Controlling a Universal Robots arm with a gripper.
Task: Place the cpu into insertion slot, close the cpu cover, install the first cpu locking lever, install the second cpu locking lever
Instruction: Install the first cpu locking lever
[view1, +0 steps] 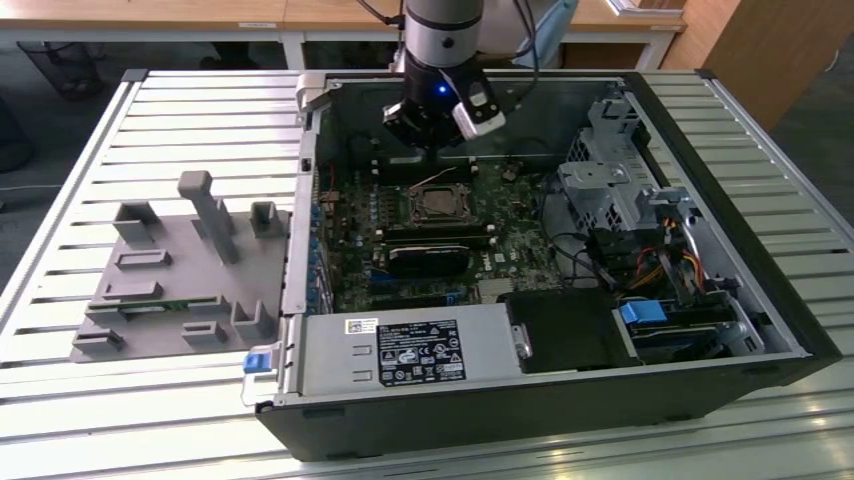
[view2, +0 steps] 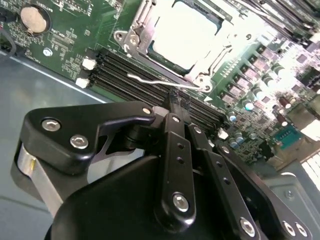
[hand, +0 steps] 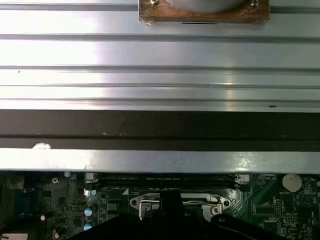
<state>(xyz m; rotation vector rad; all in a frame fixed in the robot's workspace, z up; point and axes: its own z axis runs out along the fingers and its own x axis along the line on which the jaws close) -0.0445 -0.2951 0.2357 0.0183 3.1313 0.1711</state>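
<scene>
the hand (view2: 177, 102) is sitting closest in the second wrist view, its 2 black fingers pressed together into 1 narrow tip. that tip is touching, or lying just beside, the thin silver wire of a locking lever (view2: 150, 80); i cannot tell whether the wire is being pinched or only pushed. keeping the fingers together is probably giving a slim point that fits between the lever and the long black memory slots (view2: 112, 72) running alongside it.

just past the lever, the insertion slot (view2: 167, 64) is carrying the cpu (view2: 187, 30), which is lying flat inside it with its pale metal top facing up. the cpu cover (view2: 220, 47) is lying down around the chip, its square opening framing that top, so seating and covering are looking done and the lever work is looking like the step in hand. the lever wire is looking not yet tucked in.

counting here: 1 cpu, 1 cover, 1 lever wire plainly showing, 2 white tabs at the end of the memory slots, and 1 coin cell (view2: 34, 17) farther off on the green board.

in the exterior view, the arm is reaching down into 1 open computer case (view1: 747, 250), which is lying on its side so the board faces up. the case is resting on a slatted metal counter (view1: 160, 110), and 1 grey fixture tray (view1: 160, 270) is sitting right beside it, on the exterior view's left.
</scene>
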